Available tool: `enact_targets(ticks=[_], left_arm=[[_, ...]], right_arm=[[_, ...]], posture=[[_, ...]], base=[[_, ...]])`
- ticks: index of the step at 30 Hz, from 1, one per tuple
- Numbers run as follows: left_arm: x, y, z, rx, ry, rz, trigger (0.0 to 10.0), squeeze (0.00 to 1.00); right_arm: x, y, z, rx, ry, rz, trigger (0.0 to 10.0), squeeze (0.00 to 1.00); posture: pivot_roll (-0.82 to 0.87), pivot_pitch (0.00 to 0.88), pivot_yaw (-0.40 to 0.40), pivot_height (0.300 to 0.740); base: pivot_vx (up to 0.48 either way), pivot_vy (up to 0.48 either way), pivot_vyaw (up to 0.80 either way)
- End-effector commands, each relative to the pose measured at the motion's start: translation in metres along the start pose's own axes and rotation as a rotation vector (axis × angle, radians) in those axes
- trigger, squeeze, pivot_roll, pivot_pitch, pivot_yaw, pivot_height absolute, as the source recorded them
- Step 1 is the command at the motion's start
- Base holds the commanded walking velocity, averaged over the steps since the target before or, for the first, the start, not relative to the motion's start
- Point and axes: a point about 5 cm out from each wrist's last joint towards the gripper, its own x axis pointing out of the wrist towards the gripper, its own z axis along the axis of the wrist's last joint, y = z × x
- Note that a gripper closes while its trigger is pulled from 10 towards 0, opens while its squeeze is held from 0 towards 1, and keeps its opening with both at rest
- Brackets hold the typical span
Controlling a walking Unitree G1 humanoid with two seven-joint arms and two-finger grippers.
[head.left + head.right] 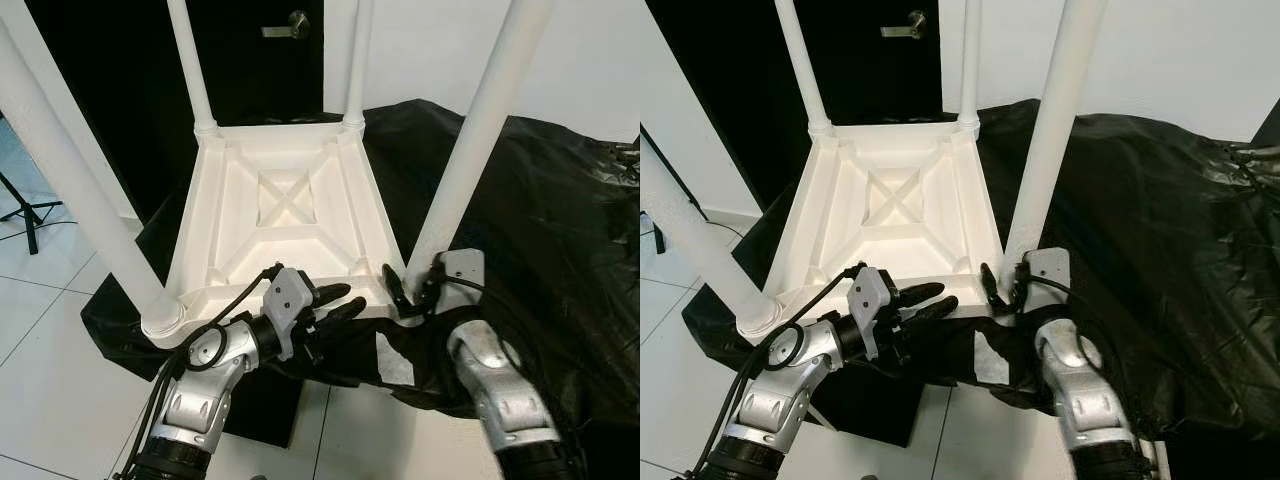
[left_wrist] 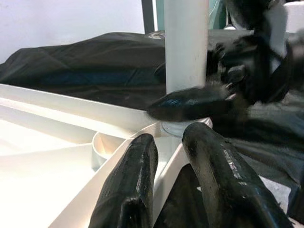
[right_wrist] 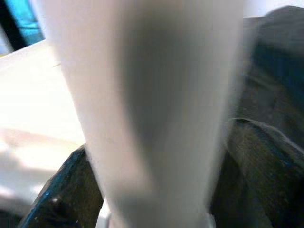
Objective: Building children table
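White plastic table [image 1: 285,215] lies upside down on black sheeting [image 1: 560,230], legs up. Right claw [image 1: 412,290] clamps the base of the near right leg [image 1: 475,140]. Left claw [image 1: 335,303], fingers slightly parted, holds the table's near edge.

No readable text, labels or numbers anywhere.

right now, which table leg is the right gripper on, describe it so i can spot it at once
Find the white table lying upside down on the black sheet, its four legs pointing up. The one you want is the leg at the near corner on the robot's right. Unlike the other three, it has the right gripper around its base, with the left gripper on the table edge beside it.
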Motion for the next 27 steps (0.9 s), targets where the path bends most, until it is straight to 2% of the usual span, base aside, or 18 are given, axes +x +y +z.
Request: enact_targets(ticks=[1, 3, 8, 10, 12, 13, 14, 15, 16, 21, 23, 27], left_arm=[[0.000, 0.003, -0.002, -0.003, 0.016, 0.056, 10.0, 0.00], [0.001, 0.007, -0.001, 0.003, 0.011, 0.064, 10.0, 0.00], [0.001, 0.008, 0.000, 0.005, 0.007, 0.069, 10.0, 0.00], [0.001, 0.009, 0.001, 0.009, 0.005, 0.073, 10.0, 0.00], [0.001, 0.009, 0.001, 0.009, 0.005, 0.073, 10.0, 0.00], [0.001, 0.010, 0.001, 0.012, 0.005, 0.077, 10.0, 0.00], [0.000, 0.010, 0.002, 0.013, 0.004, 0.079, 10.0, 0.00], [0.000, 0.010, 0.002, 0.013, 0.004, 0.079, 10.0, 0.00], [0.000, 0.011, 0.002, 0.014, 0.004, 0.082, 10.0, 0.00], [-0.002, 0.012, 0.002, 0.018, 0.005, 0.091, 10.0, 0.00], [-0.002, 0.012, 0.002, 0.017, 0.005, 0.092, 10.0, 0.00], [-0.001, 0.011, 0.002, 0.015, 0.005, 0.088, 10.0, 0.00]], right_arm=[[-0.001, 0.001, 0.002, 0.022, -0.023, 0.041, 10.0, 0.00], [0.000, -0.010, 0.007, -0.053, -0.012, 0.212, 10.0, 0.00], [0.005, -0.017, 0.008, -0.084, 0.001, 0.271, 10.0, 0.00], [0.013, -0.021, 0.009, -0.112, 0.021, 0.328, 10.0, 0.00], [0.013, -0.021, 0.009, -0.112, 0.021, 0.328, 10.0, 0.00], [0.020, -0.021, 0.008, -0.137, 0.035, 0.379, 10.0, 0.00], [0.022, -0.021, 0.007, -0.142, 0.040, 0.396, 3.8, 0.00], [0.022, -0.021, 0.007, -0.142, 0.040, 0.396, 3.8, 0.00], [0.024, -0.021, 0.007, -0.144, 0.043, 0.404, 0.0, 0.00], [0.023, -0.022, 0.005, -0.119, 0.049, 0.417, 0.0, 0.00], [0.022, -0.023, 0.005, -0.085, 0.045, 0.397, 0.0, 0.00], [0.022, -0.021, 0.004, -0.075, 0.047, 0.358, 0.0, 0.00]], posture=[[-0.05, 0.000, 0.000, 0.740], [-0.05, 0.000, 0.001, 0.740], [-0.04, 0.000, 0.001, 0.740], [-0.04, 0.000, -0.001, 0.740], [-0.04, 0.000, -0.001, 0.740], [-0.03, 0.000, -0.004, 0.740], [-0.02, 0.000, -0.007, 0.740], [-0.02, 0.000, -0.007, 0.740], [-0.02, 0.000, -0.007, 0.740], [-0.02, 0.000, -0.010, 0.740], [-0.02, 0.000, -0.008, 0.740], [-0.03, 0.000, -0.006, 0.740]], base=[[0.000, 0.000, 0.00], [0.000, 0.000, 0.00], [0.000, 0.000, 0.00], [0.000, 0.000, 0.00], [0.000, 0.000, 0.00], [0.000, 0.000, 0.00], [0.000, 0.000, 0.00], [0.000, 0.000, 0.00], [0.000, 0.000, 0.00], [0.000, 0.000, 0.00], [0.000, 0.000, 0.00], [0.000, 0.000, 0.00]])
